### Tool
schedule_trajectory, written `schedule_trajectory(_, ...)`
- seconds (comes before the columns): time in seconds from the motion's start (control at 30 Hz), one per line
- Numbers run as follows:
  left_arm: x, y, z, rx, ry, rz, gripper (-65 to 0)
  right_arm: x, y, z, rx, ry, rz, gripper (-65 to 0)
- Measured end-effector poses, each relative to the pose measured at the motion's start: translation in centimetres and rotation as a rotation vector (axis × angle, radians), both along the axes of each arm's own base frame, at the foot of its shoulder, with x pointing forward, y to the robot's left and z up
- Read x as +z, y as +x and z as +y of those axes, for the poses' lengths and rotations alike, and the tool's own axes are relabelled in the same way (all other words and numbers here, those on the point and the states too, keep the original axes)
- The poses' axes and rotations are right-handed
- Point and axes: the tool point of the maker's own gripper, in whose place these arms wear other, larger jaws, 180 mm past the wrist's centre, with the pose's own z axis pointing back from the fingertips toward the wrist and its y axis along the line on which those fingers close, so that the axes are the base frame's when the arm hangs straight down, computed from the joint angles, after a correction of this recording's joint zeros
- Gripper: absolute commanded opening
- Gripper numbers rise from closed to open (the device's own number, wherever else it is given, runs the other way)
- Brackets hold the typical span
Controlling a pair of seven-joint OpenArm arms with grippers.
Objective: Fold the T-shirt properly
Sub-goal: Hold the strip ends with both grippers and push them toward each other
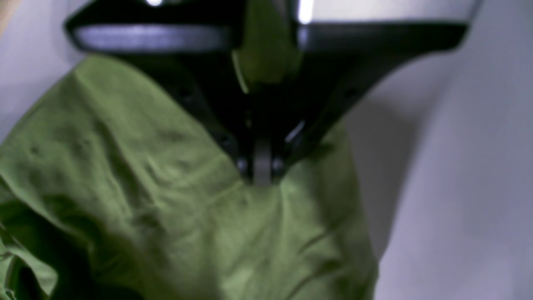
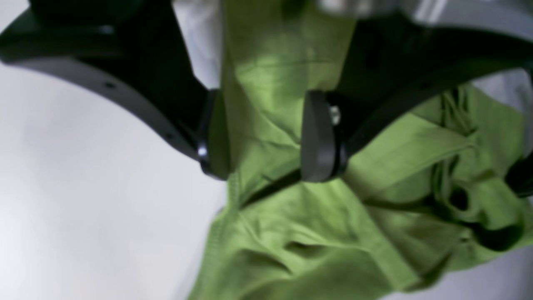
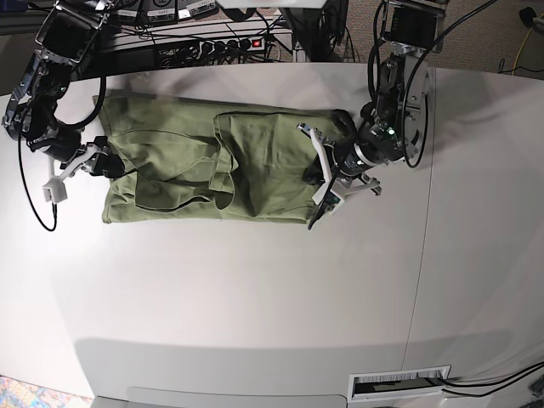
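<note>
The olive-green T-shirt [image 3: 204, 161] lies spread and wrinkled across the far half of the white table [image 3: 255, 297]. At the shirt's right edge, my left gripper [image 3: 319, 177] is shut on a pinch of the fabric. In the left wrist view its fingertips [image 1: 262, 166] meet on the cloth [image 1: 166, 200], and a bit of green shows up between the fingers. My right gripper [image 3: 98, 161] is at the shirt's left edge. Its pads [image 2: 318, 137] stand part open, with a loose fold of the T-shirt [image 2: 262, 104] running between them.
A power strip and cables [image 3: 229, 42] run along the table's back edge. Both arm bases stand at the far corners. A slotted vent [image 3: 399, 384] sits at the table's front right.
</note>
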Motion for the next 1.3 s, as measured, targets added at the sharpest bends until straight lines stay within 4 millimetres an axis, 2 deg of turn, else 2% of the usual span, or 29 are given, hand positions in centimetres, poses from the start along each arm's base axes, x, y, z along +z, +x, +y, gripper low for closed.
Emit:
schedule_trajectory(0.1, 0.0, 0.0, 0.0, 0.000, 0.000, 0.000, -65.0, -1.0, -0.2, 0.5, 0.015, -0.033, 0.028, -35.6)
schedule_trajectory(0.4, 0.0, 0.0, 0.0, 0.000, 0.000, 0.000, -65.0, -2.1, 0.9, 6.0, 0.168, -0.004, 0.016, -36.4)
schedule_trajectory(0.47, 0.0, 0.0, 0.0, 0.000, 0.000, 0.000, -65.0, -2.2, 0.9, 6.1, 0.175, -0.012, 0.020, -44.2)
schedule_trajectory(0.57, 0.0, 0.0, 0.0, 0.000, -0.001, 0.001, -65.0, -2.4, 0.4, 5.9, 0.184, -0.023, 0.047, -62.4)
schedule_trajectory(0.6, 0.0, 0.0, 0.0, 0.000, -0.002, 0.001, -65.0, -2.4, 0.4, 5.6, 0.182, -0.026, 0.051, -65.0)
schedule_trajectory(0.7, 0.0, -0.1, -0.1, 0.001, -0.012, 0.004, -65.0, -2.2, 0.3, 5.2, 0.173, -0.022, 0.054, -65.0)
schedule_trajectory(0.8, 0.1, -0.2, -0.3, 0.001, -0.020, 0.006, -65.0, -1.5, 0.1, 4.0, 0.130, 0.004, 0.041, -65.0)
schedule_trajectory(0.9, 0.1, -0.3, -0.5, 0.003, -0.036, 0.002, -65.0, 0.4, 0.5, 3.3, 0.108, 0.007, -0.011, -65.0)
schedule_trajectory(1.03, 0.1, -0.6, -0.8, 0.004, -0.056, -0.006, -65.0, 4.3, 1.6, 3.8, 0.148, -0.023, -0.119, -65.0)
schedule_trajectory(1.13, 0.1, -0.8, -1.3, -0.008, -0.058, -0.005, -65.0, 6.1, 1.8, 4.5, 0.188, -0.070, -0.161, -65.0)
schedule_trajectory(1.3, 0.2, -2.0, -4.0, -0.090, -0.067, -0.008, -65.0, 5.9, 1.9, 6.1, 0.187, -0.027, -0.181, -65.0)
